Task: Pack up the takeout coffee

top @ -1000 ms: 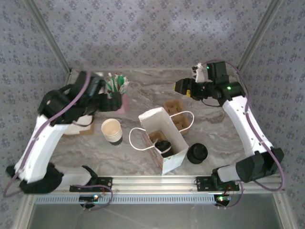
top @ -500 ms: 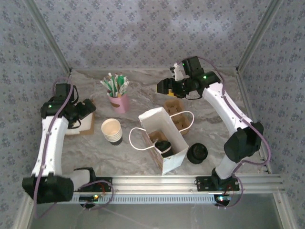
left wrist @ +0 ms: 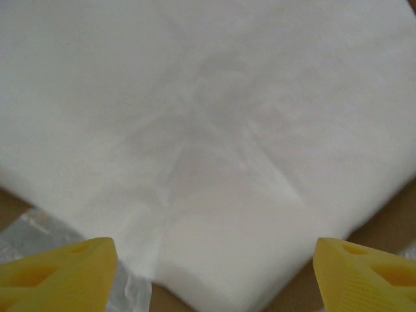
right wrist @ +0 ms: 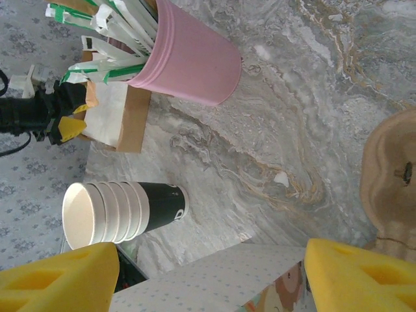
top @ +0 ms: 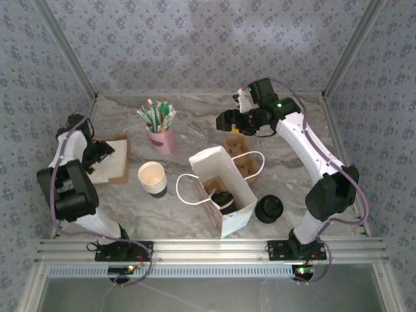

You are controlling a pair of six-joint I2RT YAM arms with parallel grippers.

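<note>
Left end effector (left wrist: 211,273) gapes empty above white napkins (left wrist: 208,130). Right end effector (right wrist: 208,276), likewise, faces pink cup (right wrist: 195,62) of sticks (right wrist: 120,26). Takeout coffee (top: 222,199) sits in bag (top: 211,162).

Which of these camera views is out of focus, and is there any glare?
Left wrist view: the stack of white paper napkins is too close, soft and featureless. Right wrist view: the pink plastic cup of sticks and the grey marble tabletop are crisp. Top external view: even light, no harsh glare.
</note>
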